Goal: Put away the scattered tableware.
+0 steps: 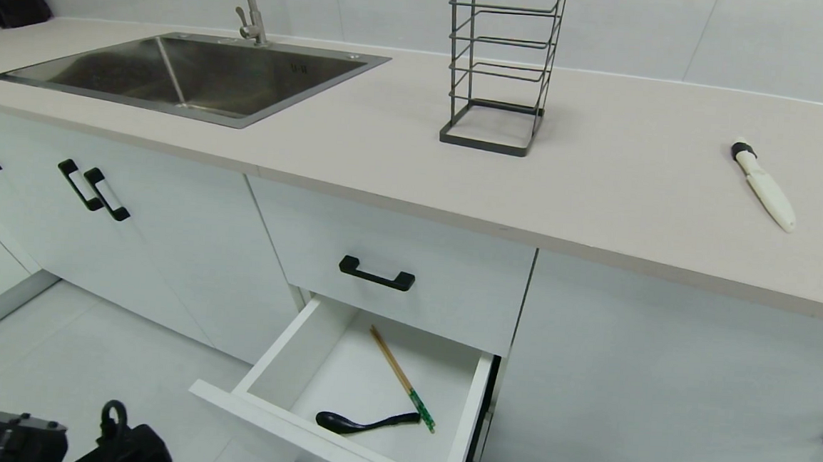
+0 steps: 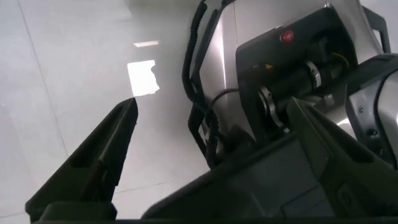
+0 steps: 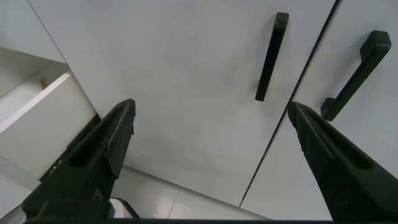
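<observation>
A white utensil with a black end (image 1: 763, 185) lies on the beige countertop (image 1: 600, 185) at the right. Below the counter, a white drawer (image 1: 269, 402) stands pulled out. Inside it lie a pair of wooden chopsticks with green tips (image 1: 401, 378) and a black spoon (image 1: 364, 422). My left gripper (image 2: 212, 113) is open and holds nothing, hanging low over the pale floor. My right gripper (image 3: 211, 112) is also open with nothing in it. It faces the white cabinet doors with black handles (image 3: 272, 57), and the drawer's side (image 3: 37, 99) is next to it.
A steel sink (image 1: 192, 75) with a tap is set into the counter at the back left. A dark wire rack (image 1: 500, 65) stands at the back middle. A closed drawer with a black handle (image 1: 377, 274) sits above the open one.
</observation>
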Controlling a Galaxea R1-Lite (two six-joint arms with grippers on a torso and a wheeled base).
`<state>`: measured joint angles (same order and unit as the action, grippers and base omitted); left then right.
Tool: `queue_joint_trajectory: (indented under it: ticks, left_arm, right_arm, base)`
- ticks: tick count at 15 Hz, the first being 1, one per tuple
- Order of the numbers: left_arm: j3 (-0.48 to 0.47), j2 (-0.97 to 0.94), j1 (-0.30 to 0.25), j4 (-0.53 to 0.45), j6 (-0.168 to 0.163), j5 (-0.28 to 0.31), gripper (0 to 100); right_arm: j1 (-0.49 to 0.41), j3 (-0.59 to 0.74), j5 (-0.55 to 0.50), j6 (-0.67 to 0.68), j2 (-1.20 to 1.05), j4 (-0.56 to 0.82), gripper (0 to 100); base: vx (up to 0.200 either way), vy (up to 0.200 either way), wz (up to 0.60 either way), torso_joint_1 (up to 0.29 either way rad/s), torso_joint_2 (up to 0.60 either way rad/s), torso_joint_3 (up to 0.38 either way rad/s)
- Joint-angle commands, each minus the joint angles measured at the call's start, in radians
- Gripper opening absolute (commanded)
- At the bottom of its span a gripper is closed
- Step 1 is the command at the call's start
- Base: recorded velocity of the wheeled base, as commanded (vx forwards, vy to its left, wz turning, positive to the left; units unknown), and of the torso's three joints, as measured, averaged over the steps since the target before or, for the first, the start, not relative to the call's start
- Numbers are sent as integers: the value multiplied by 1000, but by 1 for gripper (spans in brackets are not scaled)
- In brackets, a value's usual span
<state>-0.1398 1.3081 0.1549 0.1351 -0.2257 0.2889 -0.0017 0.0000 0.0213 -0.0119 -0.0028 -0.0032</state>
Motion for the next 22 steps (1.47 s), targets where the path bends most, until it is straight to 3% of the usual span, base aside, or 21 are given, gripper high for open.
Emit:
queue_joint_trajectory:
  ticks: [1, 3, 5, 7, 9, 15, 19, 22]
  left_arm:
    - [-4, 255, 92, 147, 6, -22, 100]
    - [-3, 341, 115, 241, 16, -70, 100]
    - [2, 350, 146, 276, 22, -79, 100]
    - [-15, 346, 173, 279, 75, -108, 100]
    - [-24, 346, 173, 288, 94, -154, 100]
    - [-14, 421, 178, 494, 115, -159, 100]
    - [-27, 448, 178, 541, 118, -162, 100]
    - [-60, 473, 178, 569, 151, -189, 100]
  right_arm:
    - [0, 0, 0, 0, 3, 0, 100]
    - [0, 0, 0, 0, 3, 0, 100]
    - [0, 0, 0, 0, 3, 0, 100]
    - [0, 0, 0, 0, 3, 0, 100]
    - [0, 0, 0, 0, 3, 0, 100]
    - [0, 0, 0, 0, 3, 0, 100]
    - [0, 0, 0, 0, 3, 0, 100]
    - [0, 0, 0, 0, 3, 0, 100]
  base:
    - [0, 0, 0, 0, 0, 0]
    - [0, 0, 0, 0, 0, 0]
    - [0, 0, 0, 0, 0, 0]
    - [0, 0, 0, 0, 0, 0]
    - [0, 0, 0, 0, 0, 0]
    - [0, 0, 0, 0, 0, 0]
    - [0, 0, 0, 0, 0, 0]
    - [0, 0, 0, 0, 0, 0]
